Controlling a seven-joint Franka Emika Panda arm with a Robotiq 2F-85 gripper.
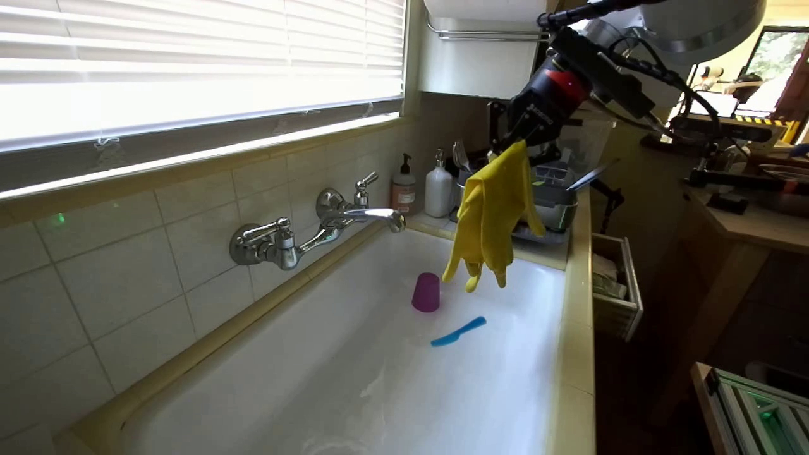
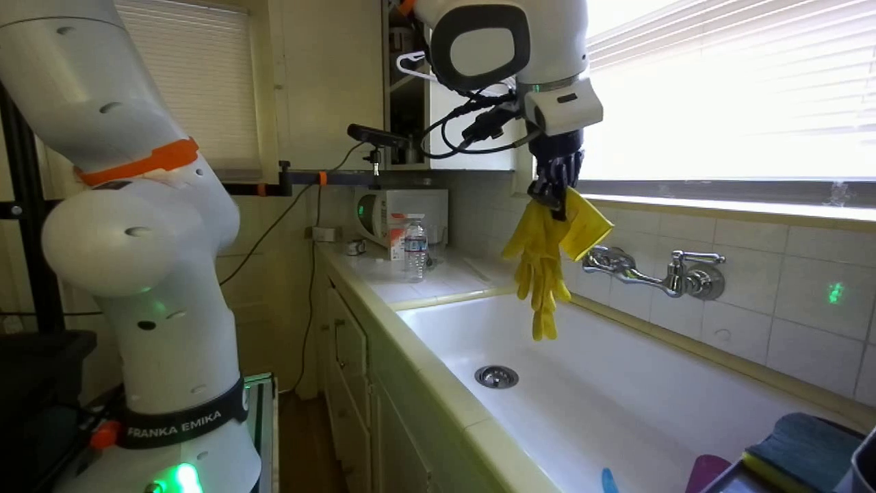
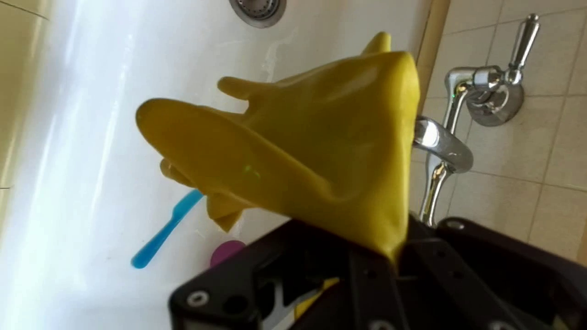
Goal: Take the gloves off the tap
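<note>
Bright yellow rubber gloves [image 1: 496, 208] hang fingers down over the sink, pinched near the cuffs by my gripper [image 2: 558, 205]. In the wrist view the gloves [image 3: 298, 137] fill the middle, and a fold of them runs in between my shut fingers. How many gloves are in the bunch is hard to tell. The chrome tap [image 1: 338, 221] sticks out from the tiled wall. An exterior view shows a gap between its spout and the gloves. From the wrist, the gloves' edge overlaps the spout tip [image 3: 440, 142] and hides part of it.
Inside the white sink [image 1: 316, 385] lie a purple cup [image 1: 426, 292] and a blue plastic knife [image 1: 458, 332]. Soap bottles [image 1: 438, 189] and a dish rack [image 1: 556, 208] stand at the sink's end. A drawer [image 1: 616, 284] hangs open beside the counter. The window sill runs above the tap.
</note>
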